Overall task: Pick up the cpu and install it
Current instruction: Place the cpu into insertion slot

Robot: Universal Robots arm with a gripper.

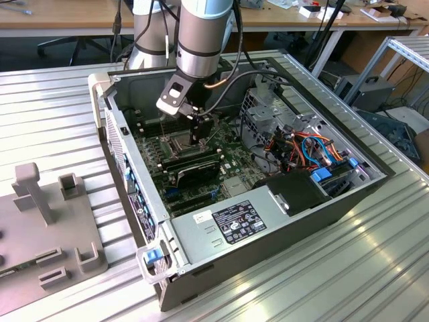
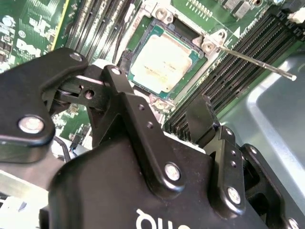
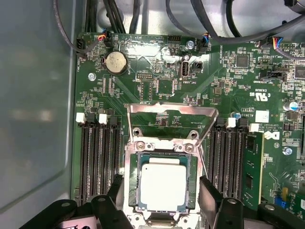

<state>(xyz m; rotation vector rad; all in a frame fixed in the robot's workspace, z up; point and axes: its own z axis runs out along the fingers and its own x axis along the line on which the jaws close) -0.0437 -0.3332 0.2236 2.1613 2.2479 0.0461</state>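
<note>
The cpu (image 3: 163, 186) is a silver-topped square chip with a green rim, lying flat in the socket on the green motherboard (image 3: 157, 86); it also appears in the second wrist view (image 2: 164, 62). My gripper (image 3: 162, 181) hangs just above it and is open. One black finger (image 3: 117, 187) stands on each side of the chip, with a gap to its edges. Nothing is between the fingers (image 2: 199, 114) except the seated chip below. In the exterior view the gripper (image 1: 196, 134) reaches down into the open computer case (image 1: 134, 168).
The socket's metal load plate (image 3: 171, 117) is flipped open, and its thin lever rod (image 2: 257, 62) sticks out. Black memory slots (image 3: 97, 157) flank the socket. Memory sticks (image 1: 191, 164), cables (image 1: 301, 147), and a power supply (image 1: 234, 221) crowd the case. A grey fixture (image 1: 47, 221) lies at the exterior view's left.
</note>
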